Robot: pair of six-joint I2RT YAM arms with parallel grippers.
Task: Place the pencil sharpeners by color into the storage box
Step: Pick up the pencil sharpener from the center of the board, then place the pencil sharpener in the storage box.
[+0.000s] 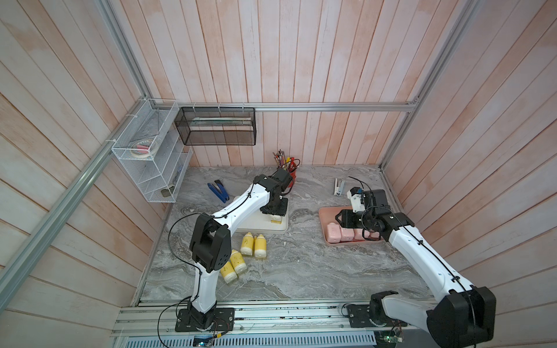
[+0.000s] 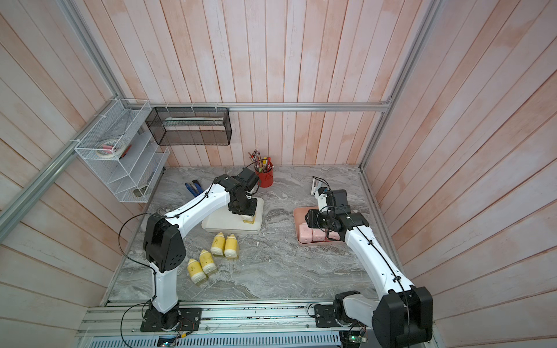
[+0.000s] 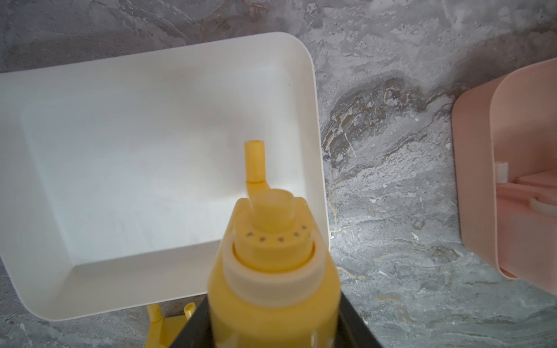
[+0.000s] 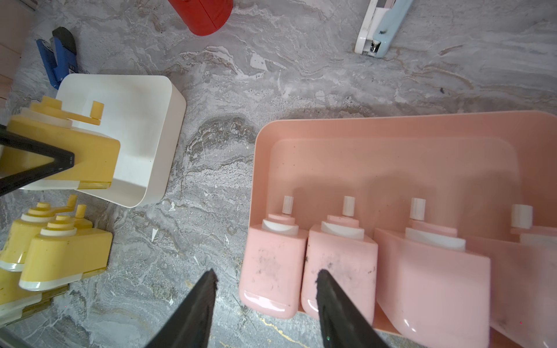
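While the left pincer (image 1: 273,214) is clamped on the sides of a yellow pencil sharpener (image 3: 272,271), lying on its side with its crank (image 3: 254,162) end away from the robot, the sharpener hangs over the otherwise empty white storage tray (image 3: 135,165). It is at the corner nearest the robot and the pink storage tray (image 4: 391,156), and it cannot be told whether it touches the tray floor. Four more yellow sharpeners (image 1: 260,245) sit in two pairs on the grey marbled bench (image 1: 301,265), just beside the white tray's robot-side edge. The pink tray lies well apart from the white tray, towards the right arm, with four pink sharpeners (image 4: 431,277) in a row inside it. The right pincer (image 4: 266,278) hovers over them with its jaws partly spread and holds nothing. The step in hand looks like seating the first yellow sharpener. It would go best lowered straight down, still on its side, with its base a little inside the rim and snug to the corner walls so four more can fit. The pincer should let go only once the sharpener rests flat, then rise straight up clear of the crank. As for writing, small dark marks ring the collar under the crank, but they are too blurred to read. Faint print on the benched yellow sharpeners, and a pale mark on the red pencil cup (image 2: 265,177) beyond the white tray, are too small to read. No brand name is legible.
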